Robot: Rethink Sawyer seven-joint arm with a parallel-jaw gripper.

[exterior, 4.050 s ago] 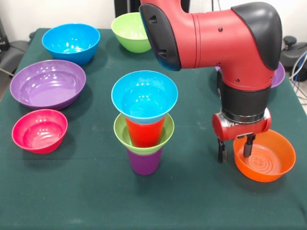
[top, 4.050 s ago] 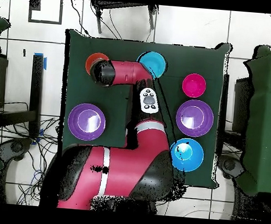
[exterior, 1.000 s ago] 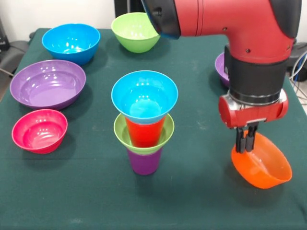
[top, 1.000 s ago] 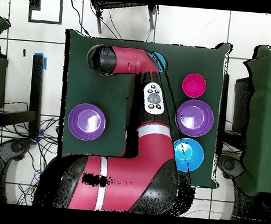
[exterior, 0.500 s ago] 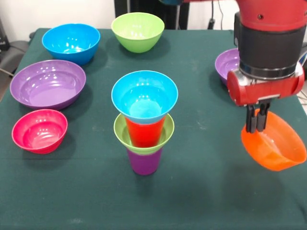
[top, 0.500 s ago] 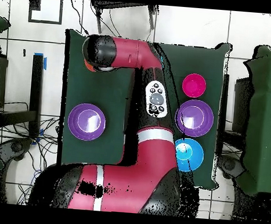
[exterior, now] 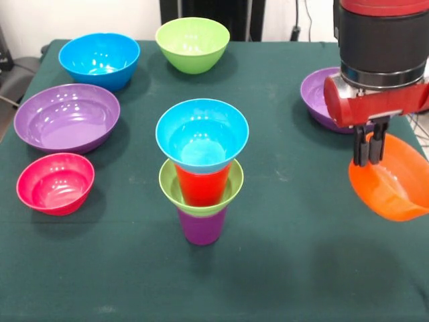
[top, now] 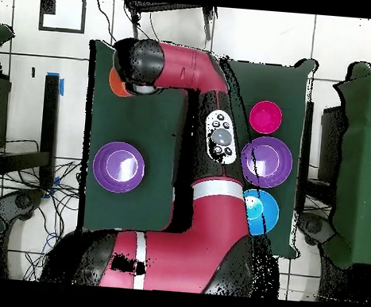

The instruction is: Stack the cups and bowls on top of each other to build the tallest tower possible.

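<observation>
The tower stands mid-table in the front view: a purple cup (exterior: 201, 228) at the bottom, a small lime green bowl (exterior: 171, 186), a red cup (exterior: 202, 186) and a small blue bowl (exterior: 202, 134) on top. My gripper (exterior: 370, 151) is to the tower's right, shut on the rim of the orange bowl (exterior: 393, 182). It holds the bowl tilted and off the table. In the overhead view the arm (top: 196, 73) hides the tower and the gripper. Only an edge of the orange bowl (top: 114, 83) shows there.
On the table's left side are a pink bowl (exterior: 55, 182), a wide purple bowl (exterior: 66, 117) and a blue bowl (exterior: 99, 59). A lime green bowl (exterior: 192, 42) sits at the back. A second purple bowl (exterior: 319, 95) lies behind the gripper.
The gripper shut on the orange bowl's rim, lifted it off the table, and has kept rising and drifting to the right of the front view. The tower has not moved.
</observation>
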